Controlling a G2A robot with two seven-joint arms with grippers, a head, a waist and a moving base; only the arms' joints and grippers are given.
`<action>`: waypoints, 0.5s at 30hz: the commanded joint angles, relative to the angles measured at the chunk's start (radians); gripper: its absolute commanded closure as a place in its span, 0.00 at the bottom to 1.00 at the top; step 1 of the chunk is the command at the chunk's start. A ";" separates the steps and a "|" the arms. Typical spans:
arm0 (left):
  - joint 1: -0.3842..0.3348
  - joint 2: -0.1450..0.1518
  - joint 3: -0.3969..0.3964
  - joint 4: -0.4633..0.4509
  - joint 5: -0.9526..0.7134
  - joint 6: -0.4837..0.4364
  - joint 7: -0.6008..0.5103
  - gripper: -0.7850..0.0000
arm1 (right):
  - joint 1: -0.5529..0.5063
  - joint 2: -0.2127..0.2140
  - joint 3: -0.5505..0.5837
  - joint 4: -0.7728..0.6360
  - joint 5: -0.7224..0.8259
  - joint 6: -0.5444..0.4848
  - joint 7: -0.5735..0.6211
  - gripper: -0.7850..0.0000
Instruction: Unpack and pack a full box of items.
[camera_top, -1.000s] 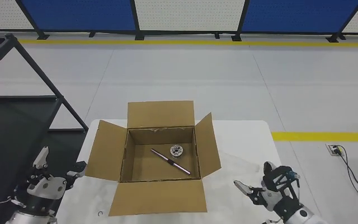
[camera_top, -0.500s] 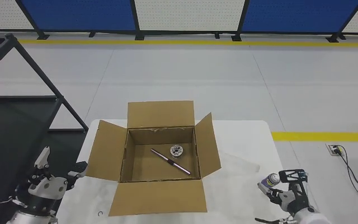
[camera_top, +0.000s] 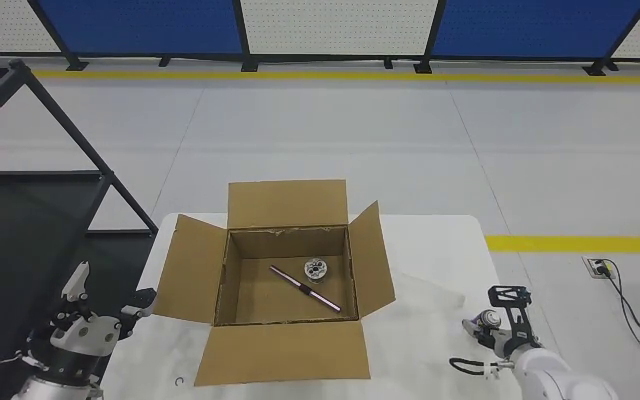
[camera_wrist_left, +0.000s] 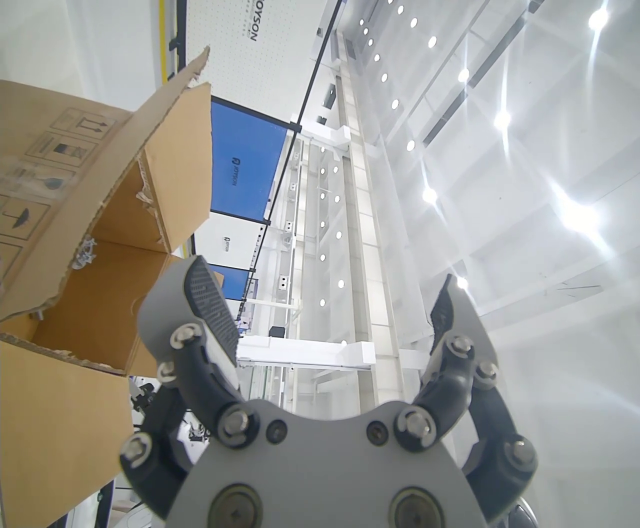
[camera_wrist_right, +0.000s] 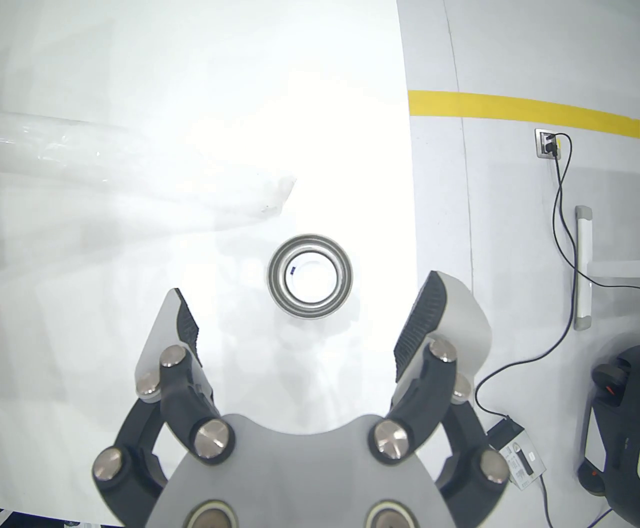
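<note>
1. Brown cardboard box (camera_top: 287, 205) stands in the middle of the white worktop (camera_top: 430, 250) in the top view, with all four flaps folded outward. On its floor a slim dark rod (camera_top: 304, 288) lies diagonally. A small round silver-white disc (camera_top: 316, 267) lies near the rod, toward the back wall. The left tool (camera_top: 110, 283) hangs off the worktop's left edge near the box's left flap, fingers apart. The right tool (camera_top: 483, 330) is over the worktop's near right corner, well apart from the box.
2. In the left wrist view, the left tool (camera_wrist_left: 325, 280) points up toward the ceiling, fingers spread wide and gripping nothing. The box's flaps rise beside it.
3. In the right wrist view, the right tool (camera_wrist_right: 305, 290) points down at the worktop, fingers apart. A can with a silver-rimmed round end stands upright just ahead of the fingertips, touching neither. A clear plastic sheet (camera_wrist_right: 150, 165) lies nearby.
</note>
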 joint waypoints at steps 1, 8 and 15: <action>0.000 0.000 0.000 0.000 0.000 0.000 0.000 0.00 | 0.008 0.002 0.005 0.016 0.007 -0.003 0.002 0.17; 0.000 0.000 0.000 0.000 0.000 0.000 0.000 0.00 | 0.037 0.007 0.005 0.077 0.039 -0.015 -0.004 0.26; 0.000 0.000 0.000 0.000 0.000 0.000 0.000 0.00 | 0.066 0.012 0.001 0.126 0.060 -0.014 -0.023 0.61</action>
